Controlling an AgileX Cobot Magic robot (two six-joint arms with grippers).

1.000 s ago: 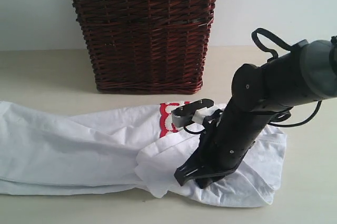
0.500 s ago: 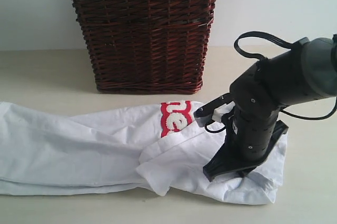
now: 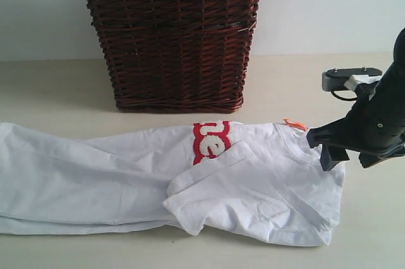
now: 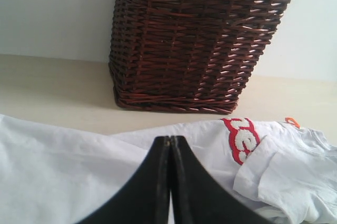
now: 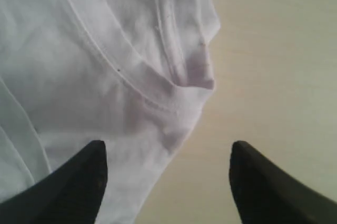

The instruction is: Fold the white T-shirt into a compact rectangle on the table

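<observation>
While my right pincer (image 5: 167, 153) hangs wide and empty over the shirt's (image 5: 95, 60) edge, a shallow bite could catch one layer and drag the fold apart.

soft cloth T-shirt (image 3: 266, 187), rough woven wicker basket (image 3: 171, 41)

We found only one piece of lettering (image 3: 210, 139), fuzzy white letters outlined in red on the white T-shirt (image 3: 95, 168), at the centre of the exterior view. A fold covered part of it, so we read no whole word. The orange tag (image 3: 295, 124) was too small to read.
</observation>
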